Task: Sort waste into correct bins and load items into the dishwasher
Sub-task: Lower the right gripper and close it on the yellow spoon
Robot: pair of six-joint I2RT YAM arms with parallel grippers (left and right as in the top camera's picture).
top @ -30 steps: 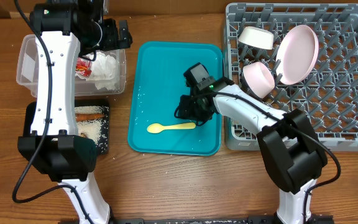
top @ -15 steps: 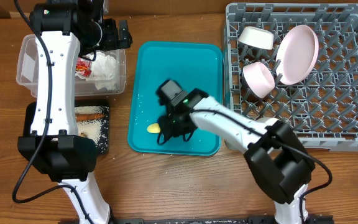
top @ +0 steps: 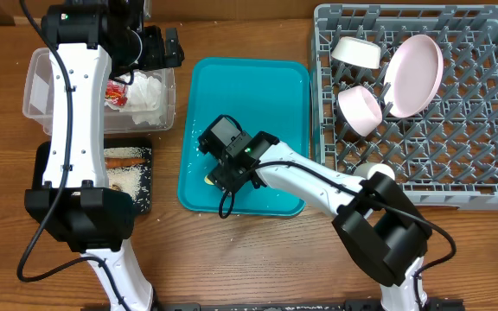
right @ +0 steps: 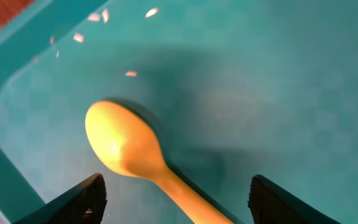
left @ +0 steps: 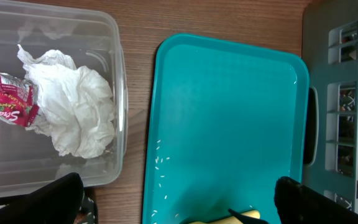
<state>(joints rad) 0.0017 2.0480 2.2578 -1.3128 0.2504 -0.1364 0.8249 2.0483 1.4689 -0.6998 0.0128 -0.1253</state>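
Observation:
The pale yellow spoon [right: 122,148] lies on the teal tray [top: 266,95]. My right gripper [top: 221,175] hangs low over it, open, with a finger on each side of the spoon's neck [right: 176,202] and not touching it. In the overhead view only the tip of the spoon's bowl [top: 210,181] shows. My left gripper [top: 161,47] is open and empty [left: 179,208] above the clear tub [top: 37,69]. The tub holds the white napkin [left: 73,112] and the red-and-silver wrapper [left: 5,102]. The black tray [top: 145,199] holds rice and brown and orange scraps [top: 124,158].
The grey dish rack [top: 491,181] at right holds the plate [top: 415,73], two bowls [top: 357,52] [top: 360,110] and a small cup [top: 379,173]. A few rice grains [left: 161,163] lie on the teal tray's left side.
My right gripper has moved left along the teal tray, from the spoon's handle end to its bowl end, and now covers most of the spoon. The left arm has not moved.

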